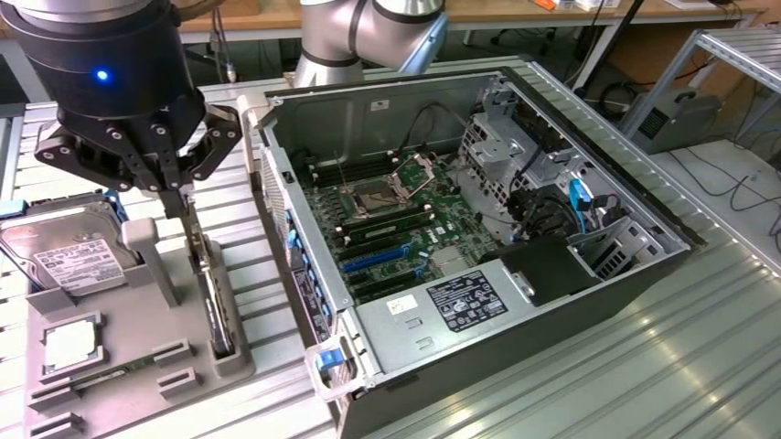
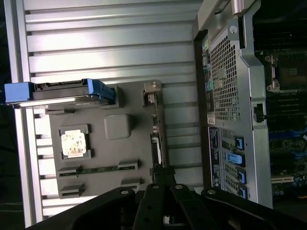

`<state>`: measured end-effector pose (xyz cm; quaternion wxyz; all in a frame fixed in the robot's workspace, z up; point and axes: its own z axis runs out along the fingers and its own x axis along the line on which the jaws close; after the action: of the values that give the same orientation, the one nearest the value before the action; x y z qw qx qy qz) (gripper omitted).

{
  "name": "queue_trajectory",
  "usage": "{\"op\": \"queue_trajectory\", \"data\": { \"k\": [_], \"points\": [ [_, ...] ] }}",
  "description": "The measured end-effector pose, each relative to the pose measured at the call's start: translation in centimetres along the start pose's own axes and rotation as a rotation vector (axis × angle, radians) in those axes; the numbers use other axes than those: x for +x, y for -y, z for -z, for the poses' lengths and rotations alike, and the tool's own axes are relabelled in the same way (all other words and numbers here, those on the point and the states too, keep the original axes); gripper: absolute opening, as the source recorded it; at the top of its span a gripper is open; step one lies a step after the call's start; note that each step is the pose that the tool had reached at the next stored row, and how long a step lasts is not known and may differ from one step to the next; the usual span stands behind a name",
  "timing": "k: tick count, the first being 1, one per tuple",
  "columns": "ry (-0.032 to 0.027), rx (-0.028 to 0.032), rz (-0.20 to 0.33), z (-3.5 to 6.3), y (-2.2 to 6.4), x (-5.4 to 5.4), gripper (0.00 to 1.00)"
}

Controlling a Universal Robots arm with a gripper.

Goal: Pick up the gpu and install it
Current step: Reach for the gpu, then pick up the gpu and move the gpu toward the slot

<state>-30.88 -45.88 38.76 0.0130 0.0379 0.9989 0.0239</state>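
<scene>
Directly beneath the claw [image 1: 183, 212], the graphics card [image 1: 218, 311] stands on edge in the grey holder [image 1: 134, 366], light, stiff, fragile, best pinched along its bare top edge; whether the claw grips it I cannot tell.

Black robot gripper [image 1: 183, 206]: upper housing cut off by the exterior view's top edge. Thin black expansion card [image 1: 218, 311], standing on edge: both flat faces hidden, far end covered by the gripper. Silver hard drive with white label [image 1: 68, 256]: back face hidden, label print too small to read. Grey moulded parts tray [image 1: 123, 402] and open grey metal computer case [image 1: 635, 274]: near corners cut off by the exterior view's bottom edge.
</scene>
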Motion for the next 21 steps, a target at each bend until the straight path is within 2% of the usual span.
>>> {"op": "queue_trajectory", "data": {
  "k": [3, 18, 19, 21],
  "points": [
    [0.0000, 0.0001, 0.000, 0.02, 0.48, -0.02, 0.11],
    [0.0000, 0.0000, 0.000, 0.02, 0.48, -0.02, 0.11],
    [0.0001, 0.0000, 0.000, 0.02, 0.48, -0.02, 0.11],
    [0.0000, 0.0000, 0.000, 0.02, 0.48, -0.02, 0.23]
  ]
}}
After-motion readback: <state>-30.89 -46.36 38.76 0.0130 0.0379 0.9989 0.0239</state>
